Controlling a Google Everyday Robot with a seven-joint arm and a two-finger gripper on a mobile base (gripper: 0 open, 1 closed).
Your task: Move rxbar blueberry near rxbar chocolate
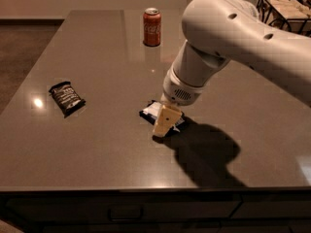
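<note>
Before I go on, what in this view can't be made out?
Camera view:
- rxbar blueberry: its middle is hidden under the gripper, which is low over it mid-frame; whether it is gripped cannot be told.
- rxbar chocolate, far left: lettering too faint to read.
- Arm: cut off by the right edge.

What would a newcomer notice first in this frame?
The big white arm reaching in from the right, its tool down at the rxbar blueberry near the middle of the dark table. Then the black rxbar chocolate lying apart to the left, and a red Coca-Cola can standing upright toward the far end.
</note>
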